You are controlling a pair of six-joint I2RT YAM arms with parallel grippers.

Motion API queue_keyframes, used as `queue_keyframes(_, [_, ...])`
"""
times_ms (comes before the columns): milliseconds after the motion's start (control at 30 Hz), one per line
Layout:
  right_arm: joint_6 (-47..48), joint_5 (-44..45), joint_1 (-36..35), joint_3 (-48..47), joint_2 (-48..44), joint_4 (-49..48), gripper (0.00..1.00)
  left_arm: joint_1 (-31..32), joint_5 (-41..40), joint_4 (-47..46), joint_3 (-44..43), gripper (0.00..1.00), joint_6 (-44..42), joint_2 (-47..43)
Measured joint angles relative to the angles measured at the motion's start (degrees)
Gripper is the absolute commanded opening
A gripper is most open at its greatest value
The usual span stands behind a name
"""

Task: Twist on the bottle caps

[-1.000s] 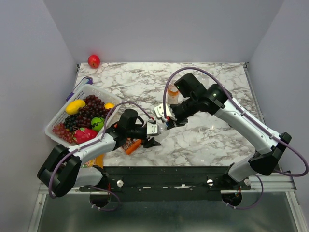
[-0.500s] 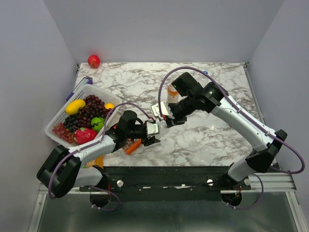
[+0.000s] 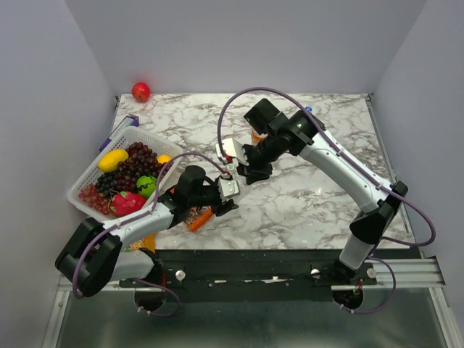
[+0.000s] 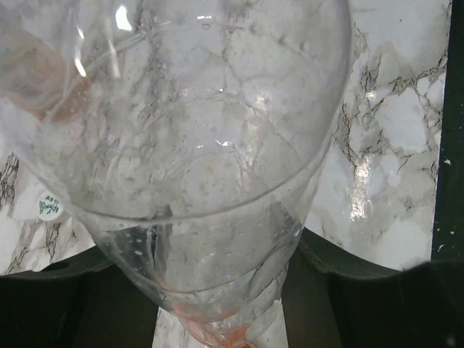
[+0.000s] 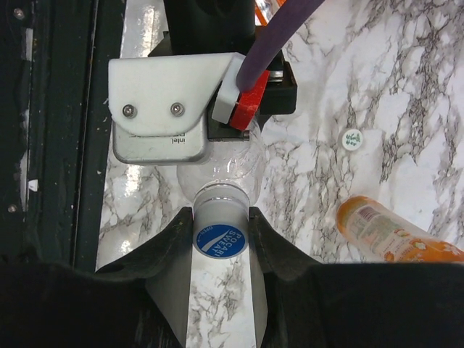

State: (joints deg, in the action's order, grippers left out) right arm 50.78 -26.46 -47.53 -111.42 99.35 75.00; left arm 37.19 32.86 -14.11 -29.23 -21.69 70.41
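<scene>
Two grips meet on one bottle. The left gripper (image 4: 210, 261) is closed around the body of a clear bottle (image 4: 196, 145), which fills the left wrist view and looks empty. The right gripper (image 5: 220, 226) is clamped on a white cap with a blue top label, with a finger touching it at 9 and at 3 o'clock. In the right wrist view the cap sits on the bottle's neck, the clear shoulder lies directly at 12 o'clock from it, and the left gripper is beyond that. Whether the threads have caught cannot be told.

By its look the bottle is thin-walled, light and slick. It should dent under a hard squeeze and may spin in the fingers as the cap turns, so the stiffer shoulder close to the neck is likely the better hold. The cap is small and rigid; a grip across its rim suits twisting, provided it sits square to the neck.

An orange bottle (image 5: 395, 235) lies on the marble bench (image 5: 362, 72) at 3 o'clock from the cap, well apart. A small whitish disc (image 5: 352, 138), possibly another cap, rests at 2 o'clock.
</scene>
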Motion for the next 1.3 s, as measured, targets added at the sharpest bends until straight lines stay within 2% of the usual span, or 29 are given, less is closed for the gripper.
queue_keyframes(200, [-2.93,3.58,-1.11,-1.53,0.9,-0.07,0.27,-0.48,-0.7,-1.29,0.48,0.0,2.95,-0.07])
queue_keyframes(433, [-12.79,5.88,-1.55,-7.96,5.49,0.52,0.3,-1.09,-2.51,-4.46,2.4,0.0,5.92,-0.87])
queue_keyframes(633, [-17.49,5.9,-1.57,-8.7,7.78,0.66,0.35,-1.18,-3.48,-6.6,4.94,0.0,7.26,-1.05])
queue_keyframes(867, [-19.28,6.08,-1.55,-9.68,8.35,0.72,0.5,-1.18,-4.24,-7.1,5.03,0.0,7.65,-1.07])
queue_keyframes(1033, [-19.69,6.08,-1.84,-10.4,8.68,1.42,0.53,-1.18,-4.37,-10.23,5.03,0.0,7.82,-1.95])
queue_keyframes(1133, [-20.0,6.1,-1.92,-11.72,8.87,1.44,0.63,-1.18,-4.37,-10.75,5.03,0.0,8.07,-1.97])
queue_keyframes(1200, [-20.2,6.1,-1.92,-12.74,8.87,1.46,0.76,-1.18,-4.37,-10.86,5.03,0.0,8.28,-1.95])
queue_keyframes(1233, [-20.2,6.08,-1.92,-13.2,8.87,1.44,0.8,-1.18,-4.37,-10.88,5.03,0.0,8.33,-1.95])
queue_keyframes(1300, [-19.91,6.05,-1.92,-13.49,8.61,1.4,1.0,-1.22,-4.33,-10.88,5.03,0.0,8.74,-1.95])
